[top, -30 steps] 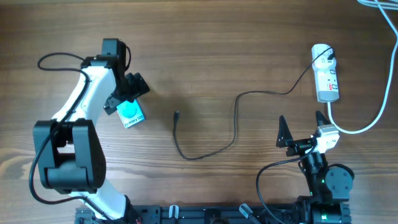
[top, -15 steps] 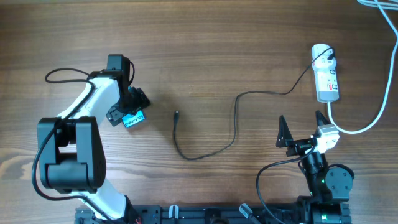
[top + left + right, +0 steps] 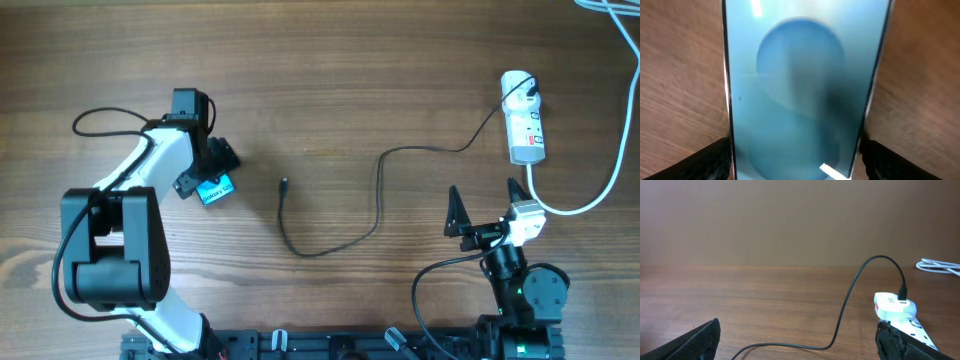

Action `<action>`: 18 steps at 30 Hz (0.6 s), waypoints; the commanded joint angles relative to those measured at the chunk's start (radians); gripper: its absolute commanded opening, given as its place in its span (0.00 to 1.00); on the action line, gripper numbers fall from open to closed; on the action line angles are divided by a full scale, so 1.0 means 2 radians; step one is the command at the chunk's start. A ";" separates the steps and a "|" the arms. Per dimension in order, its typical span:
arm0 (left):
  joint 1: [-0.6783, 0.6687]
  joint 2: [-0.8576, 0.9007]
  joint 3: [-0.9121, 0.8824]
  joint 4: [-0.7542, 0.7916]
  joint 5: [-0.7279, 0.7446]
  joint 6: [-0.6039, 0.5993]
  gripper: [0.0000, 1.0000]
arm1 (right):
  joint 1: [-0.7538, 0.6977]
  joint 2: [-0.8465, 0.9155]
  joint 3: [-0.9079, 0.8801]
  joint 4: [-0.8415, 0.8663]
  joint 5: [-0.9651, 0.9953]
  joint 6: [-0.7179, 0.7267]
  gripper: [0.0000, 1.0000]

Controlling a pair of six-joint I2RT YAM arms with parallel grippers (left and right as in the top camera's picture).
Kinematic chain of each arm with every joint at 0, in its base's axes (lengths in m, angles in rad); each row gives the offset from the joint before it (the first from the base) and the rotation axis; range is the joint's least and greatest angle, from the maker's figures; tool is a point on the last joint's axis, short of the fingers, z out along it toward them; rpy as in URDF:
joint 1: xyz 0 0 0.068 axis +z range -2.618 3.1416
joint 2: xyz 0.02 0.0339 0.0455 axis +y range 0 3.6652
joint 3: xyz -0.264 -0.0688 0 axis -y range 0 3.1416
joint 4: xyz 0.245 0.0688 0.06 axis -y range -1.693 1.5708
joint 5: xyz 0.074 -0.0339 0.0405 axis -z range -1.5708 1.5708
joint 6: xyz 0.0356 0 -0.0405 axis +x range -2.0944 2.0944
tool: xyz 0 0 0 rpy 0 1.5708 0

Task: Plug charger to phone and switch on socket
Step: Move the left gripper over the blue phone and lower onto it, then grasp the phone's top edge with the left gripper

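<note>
The phone [image 3: 800, 75], at the left of the table [image 3: 330, 80] and well apart from the plug tip [image 3: 284, 183] of the charger [image 3: 378, 190], appears clamped across its long edges by the left gripper [image 3: 205, 172], though the wrist view is blurred. It is likely rigid, slick and breakable, so those edges suit, while the limp charger is best pinched just behind the tip, its far end already in the socket [image 3: 524, 130]. The right gripper [image 3: 484, 200] stands spread and empty; overhead, the left gripper hides most of the phone, and its port shows nowhere.
</note>
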 commanded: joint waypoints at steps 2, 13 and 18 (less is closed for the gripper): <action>-0.002 0.004 -0.010 -0.001 0.029 0.002 0.83 | 0.000 -0.006 -0.001 0.002 -0.006 -0.001 1.00; -0.025 0.004 -0.010 -0.051 0.077 0.002 0.72 | 0.000 -0.006 -0.001 0.002 -0.006 -0.002 1.00; -0.071 0.004 -0.011 -0.074 0.077 0.002 0.71 | 0.000 -0.006 -0.001 0.002 -0.006 -0.002 1.00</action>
